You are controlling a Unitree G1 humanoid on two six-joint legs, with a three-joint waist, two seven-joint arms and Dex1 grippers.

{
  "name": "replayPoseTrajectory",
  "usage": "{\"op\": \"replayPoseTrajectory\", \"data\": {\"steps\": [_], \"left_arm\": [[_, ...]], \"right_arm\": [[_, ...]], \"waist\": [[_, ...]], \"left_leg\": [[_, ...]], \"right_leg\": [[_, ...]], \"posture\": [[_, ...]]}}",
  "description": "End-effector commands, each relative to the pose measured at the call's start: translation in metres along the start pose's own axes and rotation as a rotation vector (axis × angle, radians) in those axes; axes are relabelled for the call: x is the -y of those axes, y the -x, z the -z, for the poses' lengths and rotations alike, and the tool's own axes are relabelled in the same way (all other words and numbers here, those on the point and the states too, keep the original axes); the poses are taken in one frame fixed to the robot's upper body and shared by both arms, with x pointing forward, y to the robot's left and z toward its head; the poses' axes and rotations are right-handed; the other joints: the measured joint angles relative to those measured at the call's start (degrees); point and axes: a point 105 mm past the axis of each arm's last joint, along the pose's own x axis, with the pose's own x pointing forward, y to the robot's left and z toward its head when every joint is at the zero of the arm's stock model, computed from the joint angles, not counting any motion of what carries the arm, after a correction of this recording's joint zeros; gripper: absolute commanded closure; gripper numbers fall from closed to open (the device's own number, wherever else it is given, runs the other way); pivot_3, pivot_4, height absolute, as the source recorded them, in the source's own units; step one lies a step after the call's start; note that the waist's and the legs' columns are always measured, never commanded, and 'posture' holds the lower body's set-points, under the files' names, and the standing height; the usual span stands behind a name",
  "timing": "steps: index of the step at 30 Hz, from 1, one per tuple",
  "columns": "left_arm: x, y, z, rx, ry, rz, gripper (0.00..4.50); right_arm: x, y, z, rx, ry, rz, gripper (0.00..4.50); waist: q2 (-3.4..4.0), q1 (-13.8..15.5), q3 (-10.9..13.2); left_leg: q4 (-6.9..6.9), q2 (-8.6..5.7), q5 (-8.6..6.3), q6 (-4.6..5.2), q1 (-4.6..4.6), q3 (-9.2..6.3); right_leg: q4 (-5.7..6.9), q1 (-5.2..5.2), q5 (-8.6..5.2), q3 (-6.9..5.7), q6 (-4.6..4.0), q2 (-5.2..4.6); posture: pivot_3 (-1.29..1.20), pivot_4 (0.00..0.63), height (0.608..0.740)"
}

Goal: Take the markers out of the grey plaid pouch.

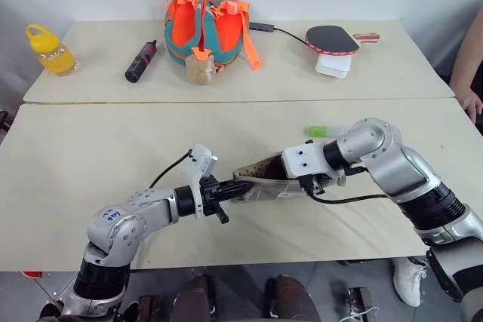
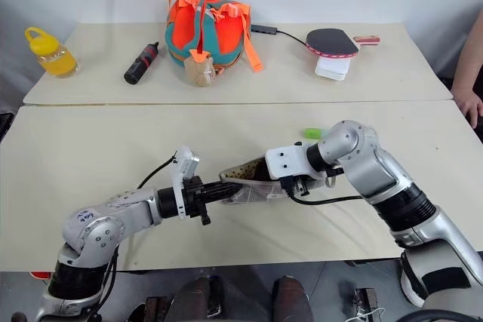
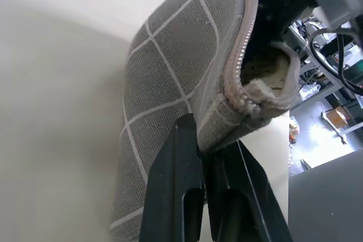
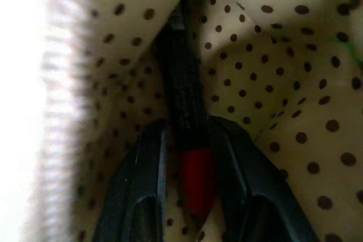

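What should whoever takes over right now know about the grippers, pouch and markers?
Left gripper: shut on the end of the pouch, holding it up off the table.
Right gripper: inside the pouch, fingers either side of the red-ended marker; grip not confirmed.
Done: green marker lies out on the table beyond the pouch.
Left: close on the red-ended marker, draw it out, set it down.
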Motion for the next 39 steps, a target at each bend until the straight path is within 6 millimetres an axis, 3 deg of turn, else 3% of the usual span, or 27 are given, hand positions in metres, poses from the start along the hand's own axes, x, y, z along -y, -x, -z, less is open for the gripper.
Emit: {"op": "replayPoseTrajectory", "data": {"steps": [1,12,15,22,31,37,39], "left_arm": [[0.003,0.000,0.002,-0.002,-0.014,0.001,4.50],[0.000,0.001,0.001,0.003,-0.014,-0.015,4.50],[-0.002,0.002,0.001,-0.001,-0.031,-0.031,4.50],[-0.013,0.010,-0.005,-0.003,-0.093,-0.091,4.50],[-0.016,0.002,-0.009,0.023,-0.126,-0.113,4.50],[-0.020,-0.002,-0.016,0.068,-0.172,-0.142,4.50],[-0.017,-0.002,-0.025,0.116,-0.166,-0.121,4.50]], "right_arm": [[0.006,-0.006,0.001,-0.007,0.033,0.047,3.24],[-0.015,-0.016,0.016,-0.042,-0.035,-0.061,3.24],[-0.010,-0.012,0.014,-0.035,-0.045,-0.037,3.82],[0.016,0.024,0.002,0.013,-0.048,0.075,3.95],[0.026,0.070,-0.017,0.121,-0.079,0.149,3.95],[0.021,0.072,-0.019,0.167,-0.115,0.132,3.95],[0.021,0.067,-0.008,0.127,-0.146,0.145,3.95]], "waist": [[0.00,0.02,0.00],[-0.01,0.06,-0.01],[-0.01,0.07,-0.01],[-0.02,0.11,-0.01],[-0.02,0.30,-0.01],[-0.02,0.26,-0.01],[-0.02,0.33,-0.01]], "left_leg": [[0.00,0.00,0.00,0.00,0.00,0.00],[-0.01,0.00,0.00,0.00,0.04,-0.02],[-0.01,0.00,0.00,0.00,0.05,-0.04],[-0.01,0.00,0.00,0.00,0.05,-0.03],[-0.05,-0.02,-0.01,0.02,-0.01,-0.04],[-0.09,-0.02,-0.01,0.02,-0.01,-0.01],[-0.07,-0.02,-0.01,0.02,-0.02,-0.01]], "right_leg": [[0.00,0.00,0.00,0.00,0.00,0.00],[-0.01,0.07,0.00,-0.02,0.00,0.00],[-0.03,0.11,0.00,-0.03,0.00,0.00],[-0.03,0.09,0.00,-0.03,0.00,0.00],[-0.10,0.07,0.00,-0.05,0.00,-0.01],[-0.10,0.03,0.00,-0.03,0.00,-0.01],[-0.11,0.03,0.00,-0.04,0.00,-0.02]], "posture": [[0.00,0.150,0.740],[0.00,0.150,0.740],[0.00,0.150,0.740],[0.00,0.150,0.740],[0.00,0.150,0.740],[0.00,0.150,0.740],[0.00,0.150,0.740]]}}
